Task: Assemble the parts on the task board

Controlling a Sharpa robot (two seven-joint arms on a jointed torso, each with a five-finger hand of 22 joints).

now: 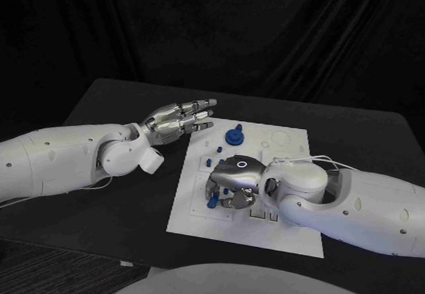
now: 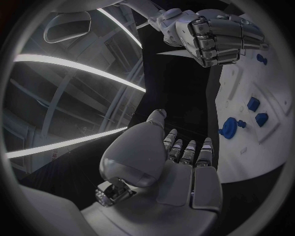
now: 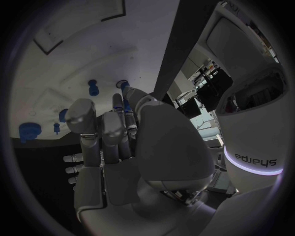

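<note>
The white task board (image 1: 287, 143) lies in the middle of the black table. A large round blue part (image 1: 235, 135) stands near its far left corner, with small blue parts (image 1: 219, 148) just in front of it. My right hand (image 1: 232, 184) is low over the board's near left area, fingers curled down. A slim blue part (image 3: 127, 97) sits pinched between its thumb and fingers, its lower end (image 1: 211, 201) showing under the fingertips. My left hand (image 1: 180, 122) hovers beside the board's far left edge, flat with fingers stretched out and holding nothing.
The black table (image 1: 114, 201) reaches well past the board on the left and at the back. Dark recesses (image 1: 262, 218) mark the board near my right forearm. Further blue parts (image 3: 29, 132) stand in the board beyond my right hand (image 2: 221, 37).
</note>
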